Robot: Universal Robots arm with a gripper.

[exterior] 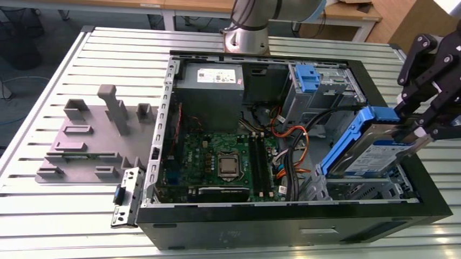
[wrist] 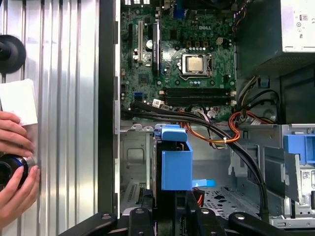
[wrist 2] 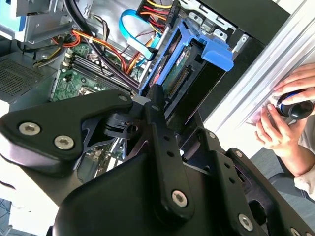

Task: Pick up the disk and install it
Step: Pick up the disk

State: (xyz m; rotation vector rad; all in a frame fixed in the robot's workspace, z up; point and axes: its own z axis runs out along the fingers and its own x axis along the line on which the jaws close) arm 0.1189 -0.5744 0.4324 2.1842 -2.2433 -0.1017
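Pincer (exterior: pixel 416 131) tight around tilted disk (exterior: pixel 364 155)

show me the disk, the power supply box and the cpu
disk (exterior: pixel 373 156), exterior view, on its white-and-blue label
power supply box (exterior: pixel 209 108), exterior view, on its grey side
cpu (wrist: pixel 195 64), first wrist view, on its metal lid

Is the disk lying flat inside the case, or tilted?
Tilted: the disk slants, upper end above the case rim, held by the end effector.
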